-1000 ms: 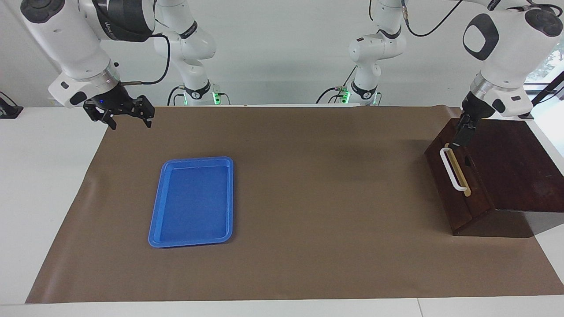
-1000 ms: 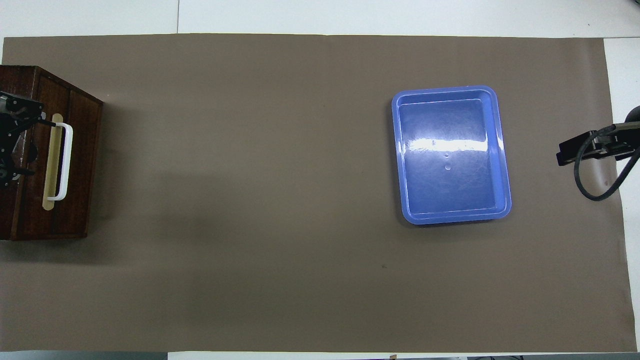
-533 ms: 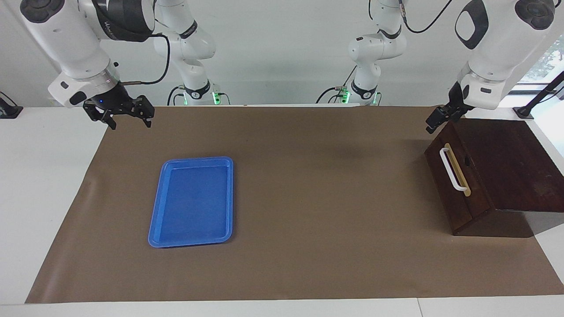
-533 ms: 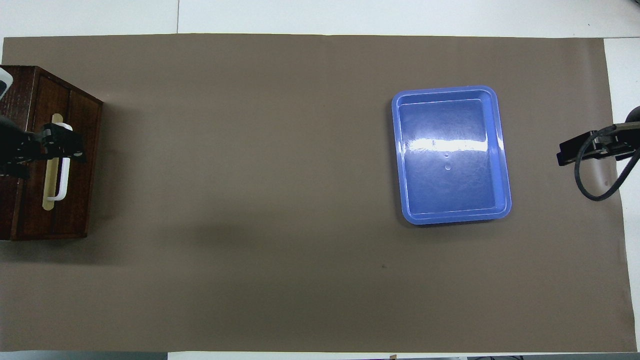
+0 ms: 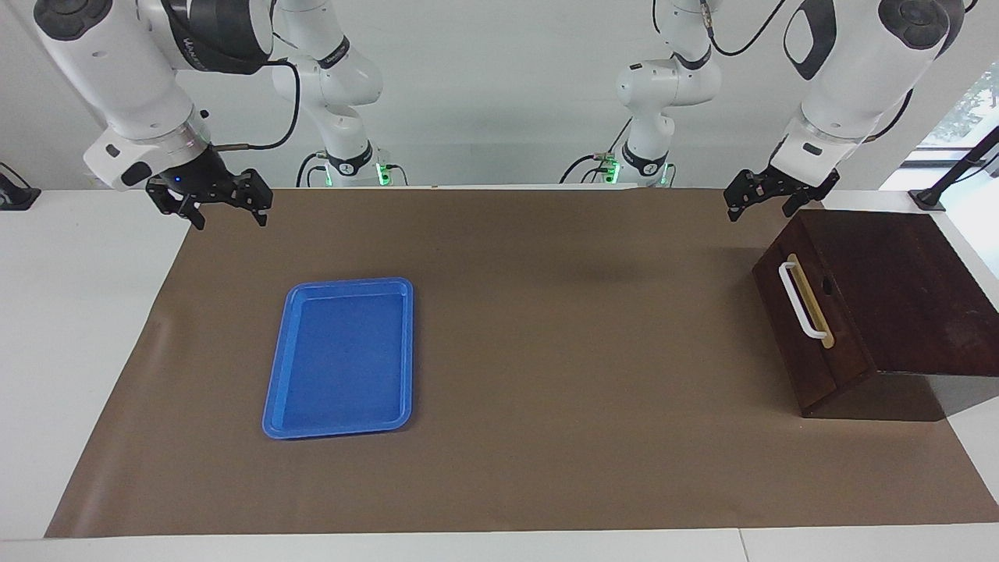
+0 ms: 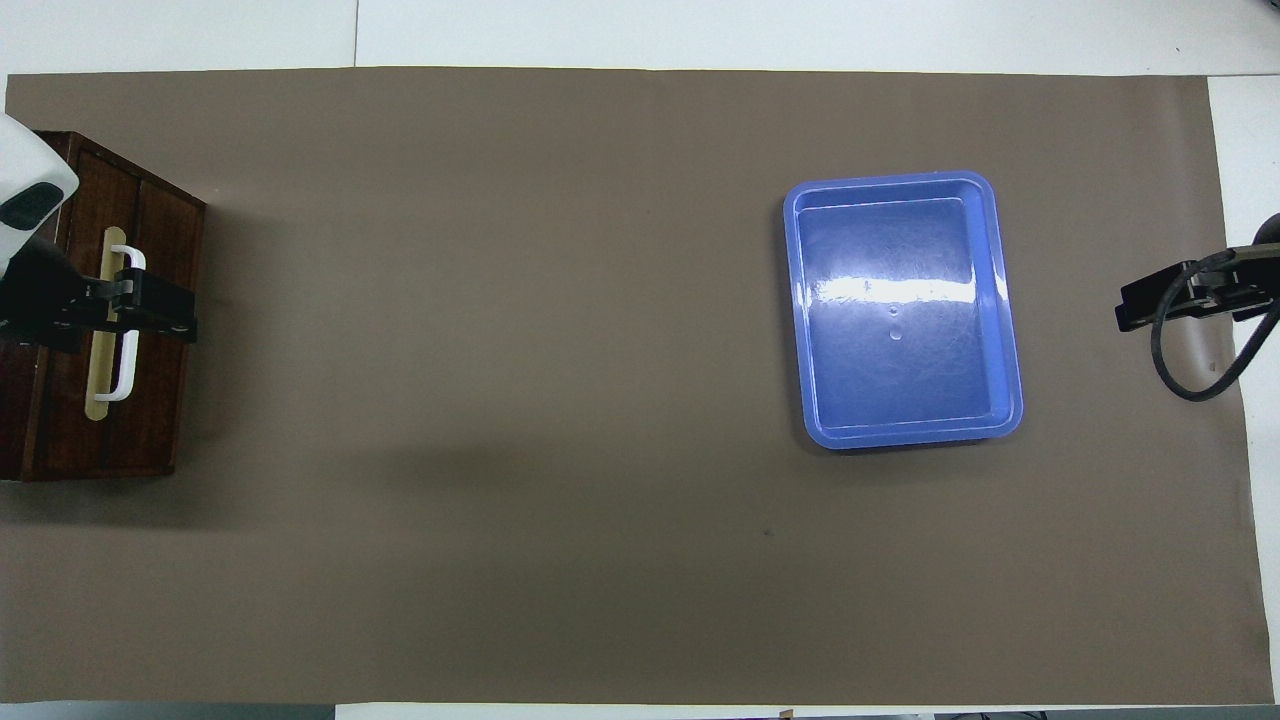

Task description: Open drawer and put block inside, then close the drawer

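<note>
The drawer is shut in the dark brown wooden box at the left arm's end of the table, its white bar handle free. It also shows in the overhead view. My left gripper is open and empty, raised in the air clear of the box; in the overhead view it lies over the handle. My right gripper is open and empty and waits above the mat's edge at the right arm's end. The yellow block is out of view.
A blue plastic tray lies empty on the brown mat toward the right arm's end; it also shows in the overhead view. White table shows around the mat.
My left gripper has shifted a little in the air toward the table's middle. The drawer stays shut. The right arm has not moved.
</note>
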Controlling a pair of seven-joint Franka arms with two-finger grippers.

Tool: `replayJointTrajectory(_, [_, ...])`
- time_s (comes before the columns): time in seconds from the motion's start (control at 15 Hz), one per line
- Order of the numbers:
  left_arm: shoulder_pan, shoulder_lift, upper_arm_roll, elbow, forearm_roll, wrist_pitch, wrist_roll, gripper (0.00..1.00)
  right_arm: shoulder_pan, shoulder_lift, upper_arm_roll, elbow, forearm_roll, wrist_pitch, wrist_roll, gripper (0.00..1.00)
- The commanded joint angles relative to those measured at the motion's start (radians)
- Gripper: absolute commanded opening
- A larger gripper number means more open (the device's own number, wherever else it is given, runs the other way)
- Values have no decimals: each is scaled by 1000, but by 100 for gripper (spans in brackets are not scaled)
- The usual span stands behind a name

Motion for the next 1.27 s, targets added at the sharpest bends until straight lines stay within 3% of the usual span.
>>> replayJointTrajectory(0.0, [-21,-13,28,0,-15,-7,25,100,-14,-13,10,-13,-6,13,14,100])
replayJointTrajectory(1.2, [-12,-16,26,-9,-14,17,8,100,-16,-13,10,-13,-6,13,13,100])
